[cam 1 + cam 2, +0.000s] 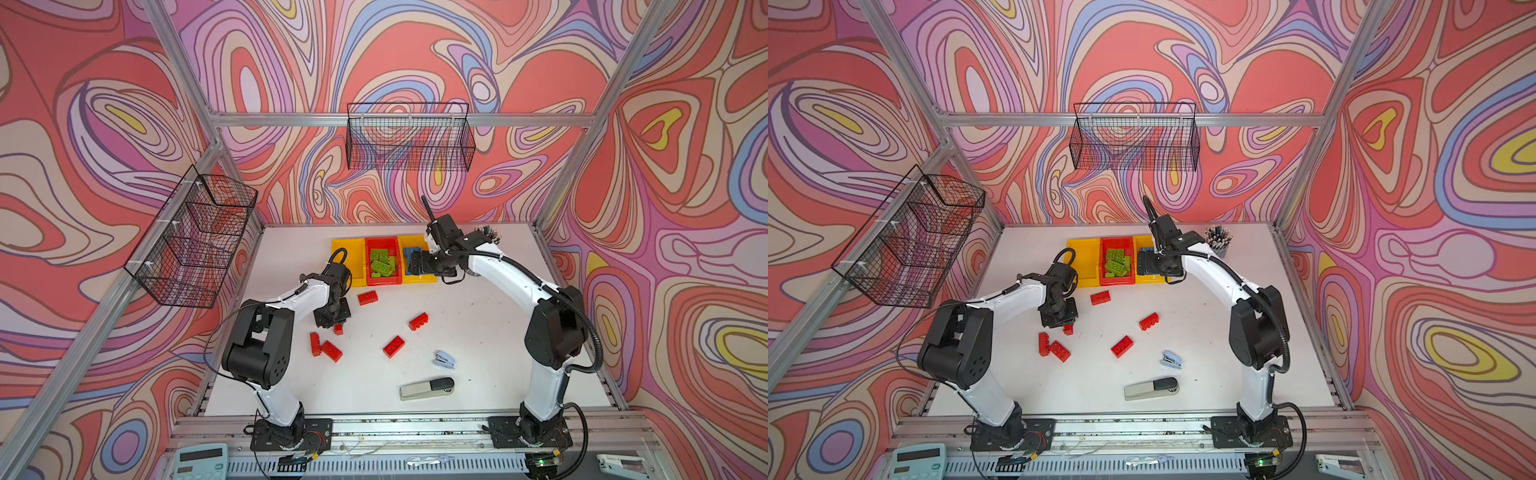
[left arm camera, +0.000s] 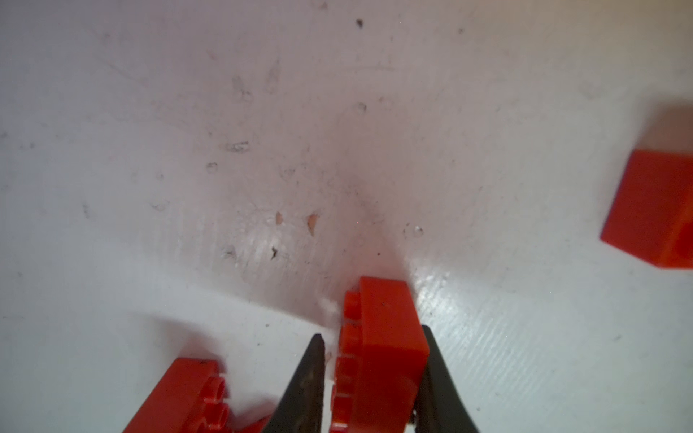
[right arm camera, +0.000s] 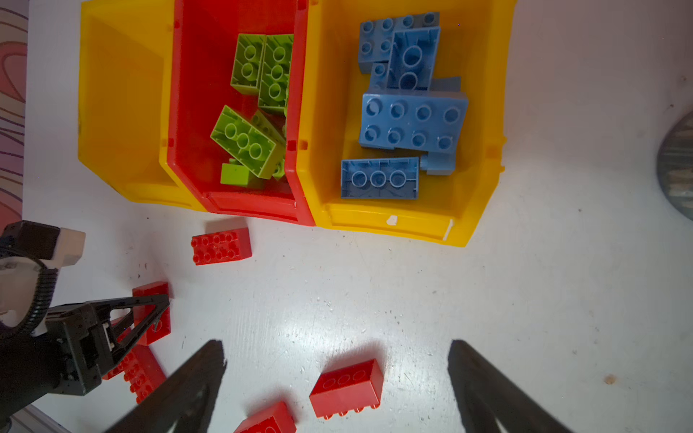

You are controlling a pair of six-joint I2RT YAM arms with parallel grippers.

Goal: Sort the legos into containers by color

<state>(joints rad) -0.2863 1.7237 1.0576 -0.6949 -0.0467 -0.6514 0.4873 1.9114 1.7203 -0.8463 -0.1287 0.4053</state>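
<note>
1. Left hand [image 2: 372, 333] is low over the surface [image 2: 262, 112] and closed in on a red brick [image 2: 378, 360], one finger flat on its smooth side, the other right at its studs
2. That brick lies on its side between the fingers
3. More red bricks [image 1: 394, 347] lie loose around that hand, two just beside it
4. Right hand [image 3: 335, 345] hangs wide open, holding nothing
5. Just ahead of it sits the row of bins [image 3: 255, 208]: green bricks [image 3: 243, 140] in the red one, blue bricks [image 3: 412, 123] in the yellow one beside it
</note>
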